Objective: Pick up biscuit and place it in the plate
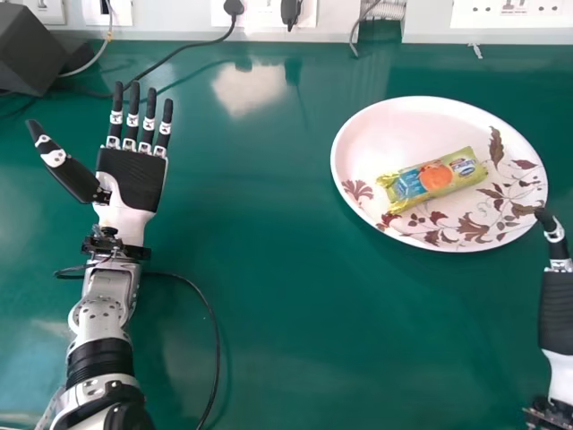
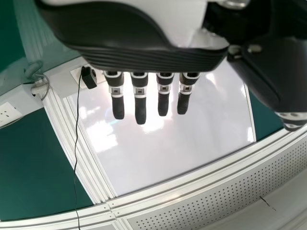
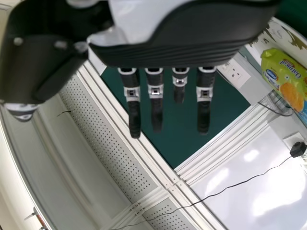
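Green table (image 1: 269, 331), head view: the biscuit (image 1: 434, 179), in its yellow wrapper, lies flat on the white floral plate (image 1: 403, 125), slanted, inside the rim, far right of scene. Reads as placed. Right hand (image 1: 557, 309) is at the plate's near right rim, a fingertip right by the edge; can't tell if it touches. Left hand (image 1: 130, 175) is over on the left, palm up, fingers straight and slightly fanned, thumb out wide, well apart from the plate.

Step in hand, my call: back the right hand off clean. Lift first, then draw off to the right and near. Don't curl the fingers on the way; a hooked fingertip could catch the rim and drag or tip the plate. No wrist roll until clear. No need to nudge the biscuit, it has rim margin all round.

Left wrist view: left fingers straight, small gaps, thumb off to the side, pinching nothing. Park it; mind the black cable (image 1: 212, 331) by that forearm if it moves.

Right wrist view: right fingers straight with gaps between them, thumb away, holding nothing. Biscuit is off to one side on the plate, apart from the fingers. Release looks complete.
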You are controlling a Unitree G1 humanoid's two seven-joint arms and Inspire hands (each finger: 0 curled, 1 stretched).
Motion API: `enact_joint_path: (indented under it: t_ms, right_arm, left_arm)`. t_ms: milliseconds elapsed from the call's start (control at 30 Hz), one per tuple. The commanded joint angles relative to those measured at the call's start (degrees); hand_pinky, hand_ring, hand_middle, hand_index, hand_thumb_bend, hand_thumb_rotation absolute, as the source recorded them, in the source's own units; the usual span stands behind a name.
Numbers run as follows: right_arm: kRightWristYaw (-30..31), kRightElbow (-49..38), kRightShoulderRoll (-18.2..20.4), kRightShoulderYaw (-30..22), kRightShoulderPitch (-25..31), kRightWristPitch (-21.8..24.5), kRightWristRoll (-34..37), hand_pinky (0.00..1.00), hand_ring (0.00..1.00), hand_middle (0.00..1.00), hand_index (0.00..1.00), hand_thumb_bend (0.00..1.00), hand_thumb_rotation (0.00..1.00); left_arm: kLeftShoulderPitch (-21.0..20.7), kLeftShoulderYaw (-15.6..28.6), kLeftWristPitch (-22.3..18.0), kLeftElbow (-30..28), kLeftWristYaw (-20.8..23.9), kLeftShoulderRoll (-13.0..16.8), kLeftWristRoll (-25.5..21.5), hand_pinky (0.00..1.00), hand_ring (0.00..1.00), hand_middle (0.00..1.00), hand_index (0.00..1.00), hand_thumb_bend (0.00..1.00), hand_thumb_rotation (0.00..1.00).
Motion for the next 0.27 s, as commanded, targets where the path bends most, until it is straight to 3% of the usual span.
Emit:
enact_joint_path:
  t_ms: [0,233]
  right_arm:
    - [-0.2,-0.61,1.7,0.0,0.76,-0.71,-0.24,0.65,0.76,0.82,0.73,1.0,0.24]
    - [-0.25,-1.06,1.96,0.36,1.35,-1.16,-0.68,0.66,0.77,0.84,0.76,1.0,0.23]
  left_arm:
    - [1.98,1.09,-0.18,2.23,-0.59,0.05,-0.13,0.89,0.9,0.99,0.97,1.0,0.64]
    - [2.71,1.0,-0.83,2.53,-0.02,0.08,0.51,0.89,0.91,0.99,0.99,1.0,0.66]
